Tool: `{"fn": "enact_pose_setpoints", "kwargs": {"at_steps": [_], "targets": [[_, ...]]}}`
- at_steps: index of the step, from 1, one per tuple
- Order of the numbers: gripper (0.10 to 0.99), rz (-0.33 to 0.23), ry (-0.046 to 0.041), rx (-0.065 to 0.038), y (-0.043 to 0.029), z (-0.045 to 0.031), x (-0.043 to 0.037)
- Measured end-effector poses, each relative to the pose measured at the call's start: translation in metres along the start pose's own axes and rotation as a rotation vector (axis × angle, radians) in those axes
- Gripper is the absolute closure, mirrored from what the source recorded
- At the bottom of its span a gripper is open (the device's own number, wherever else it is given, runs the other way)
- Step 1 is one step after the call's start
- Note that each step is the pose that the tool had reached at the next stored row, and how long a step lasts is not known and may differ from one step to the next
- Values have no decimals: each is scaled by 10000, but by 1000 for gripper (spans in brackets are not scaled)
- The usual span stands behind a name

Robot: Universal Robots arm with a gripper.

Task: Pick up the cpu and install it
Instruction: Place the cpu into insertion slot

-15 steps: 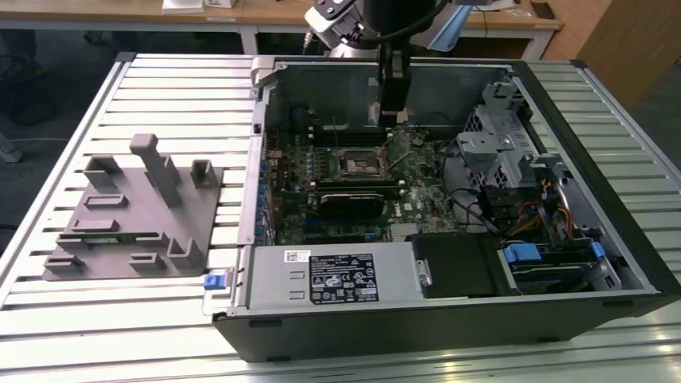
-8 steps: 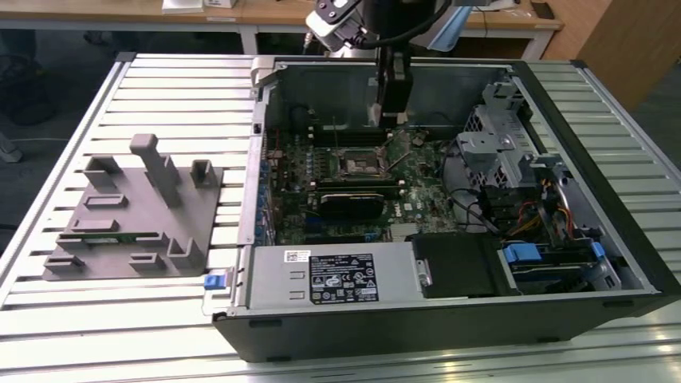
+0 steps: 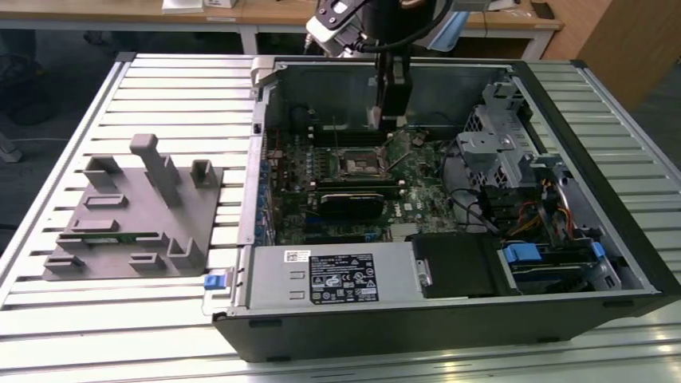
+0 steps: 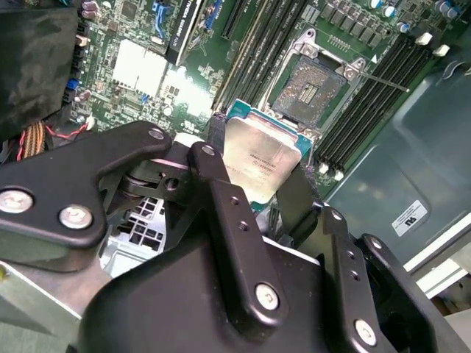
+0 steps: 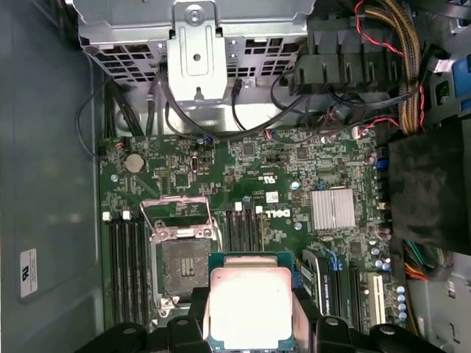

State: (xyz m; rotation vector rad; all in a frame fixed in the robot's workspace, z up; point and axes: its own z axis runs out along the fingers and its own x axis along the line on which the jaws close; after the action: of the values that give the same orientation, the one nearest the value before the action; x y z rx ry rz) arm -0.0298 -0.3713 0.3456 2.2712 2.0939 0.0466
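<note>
Table [image 3: 107, 351]: slatted, bears everything listed.

Case [image 3: 426, 335]: lies open on its side; power supply [image 3: 330, 275] along the near edge.

Tray [image 3: 127, 215]: grey, just beside the case on the exterior view's left.

Board [image 3: 415, 199]: green, on the case floor.

Socket [image 3: 359, 165]: mid-board. In both wrist views it is empty, contacts bare, with its frame [image 5: 176, 213] swung back.

Gripper [image 3: 388, 120]: hangs inside the case over the far part of the board, just beyond the socket. In both wrist views it is clenched on the cpu [image 4: 261, 158], fingers on two opposite edges.

Cpu: silvery top up, clear of the board. It hangs over the memory slots [image 5: 243, 228] beside the socket, not over the socket itself. It seems level with the board.

Handling, by my judgement: the step in hand is carrying the cpu to the socket.
- Keep it flat and square to the opening.
- Match its corner mark before it goes down.
- Stay clear of the raised frame.
- Never slide it across the contacts.
- Ease the grip only once it sits fully in.
</note>
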Motion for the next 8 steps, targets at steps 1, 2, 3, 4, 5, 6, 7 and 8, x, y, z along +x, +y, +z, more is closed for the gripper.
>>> {"fn": "enact_pose_setpoints", "kwargs": {"at_steps": [1,2,3,4,5,6,7,8], "targets": [[553,-5,0,0,0,5,0],[553,-10,0,0,-1,11,0],[553,-15,1,0,-1,18,0],[553,-23,2,1,-1,25,0],[553,-35,5,2,-2,33,0],[553,-69,9,2,-2,41,1],[553,-135,14,1,-3,49,2],[553,-227,22,1,-3,56,3]]}}
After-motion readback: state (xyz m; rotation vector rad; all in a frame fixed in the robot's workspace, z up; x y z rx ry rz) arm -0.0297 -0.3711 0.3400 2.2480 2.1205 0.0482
